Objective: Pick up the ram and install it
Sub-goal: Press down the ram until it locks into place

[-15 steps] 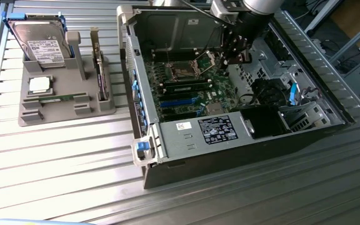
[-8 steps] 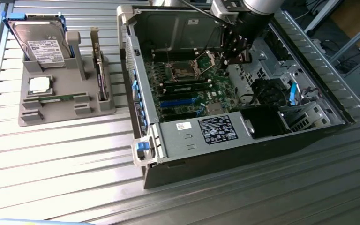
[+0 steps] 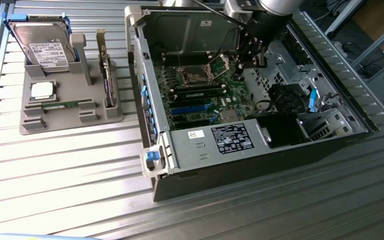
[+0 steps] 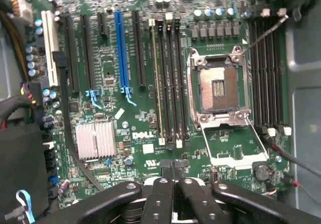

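Your ram (image 3: 64, 105), a thin green stick, is standing on its long edge in the grey ribbed holder (image 3: 72, 122) outside the open metal case (image 3: 199, 150). Your gripper (image 4: 173, 171) is hovering over the motherboard (image 4: 145, 128), jaws pressed together, empty.

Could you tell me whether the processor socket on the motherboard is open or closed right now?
Open: the processor socket shows bare contacts, and its retention frame is swung off beside it.

even, soft light; slight blur
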### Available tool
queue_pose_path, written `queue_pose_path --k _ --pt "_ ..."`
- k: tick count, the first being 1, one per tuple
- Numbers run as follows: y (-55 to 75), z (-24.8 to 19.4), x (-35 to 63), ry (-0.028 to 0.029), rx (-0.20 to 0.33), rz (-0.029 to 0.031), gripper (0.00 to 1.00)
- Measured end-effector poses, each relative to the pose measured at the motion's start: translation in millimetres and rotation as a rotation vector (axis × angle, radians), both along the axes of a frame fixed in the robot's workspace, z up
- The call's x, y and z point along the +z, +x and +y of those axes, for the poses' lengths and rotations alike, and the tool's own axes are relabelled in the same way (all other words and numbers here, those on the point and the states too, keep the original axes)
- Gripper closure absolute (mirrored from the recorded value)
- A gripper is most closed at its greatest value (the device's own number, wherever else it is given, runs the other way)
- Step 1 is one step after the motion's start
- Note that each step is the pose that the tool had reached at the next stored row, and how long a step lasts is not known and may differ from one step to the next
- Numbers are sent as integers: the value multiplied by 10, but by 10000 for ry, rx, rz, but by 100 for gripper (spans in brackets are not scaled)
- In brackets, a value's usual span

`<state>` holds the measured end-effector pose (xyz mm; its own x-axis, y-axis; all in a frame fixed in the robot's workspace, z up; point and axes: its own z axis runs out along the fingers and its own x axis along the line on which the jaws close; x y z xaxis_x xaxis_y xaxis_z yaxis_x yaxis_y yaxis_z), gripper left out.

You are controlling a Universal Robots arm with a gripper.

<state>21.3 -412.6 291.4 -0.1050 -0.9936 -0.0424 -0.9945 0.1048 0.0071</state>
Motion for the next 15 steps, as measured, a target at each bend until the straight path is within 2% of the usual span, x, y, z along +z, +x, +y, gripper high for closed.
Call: queue_pose_path --k 10,15 --pt "0 0 0 -3 -3465 1 90" --pt "0 0 -1 -2 -4237 0 90"
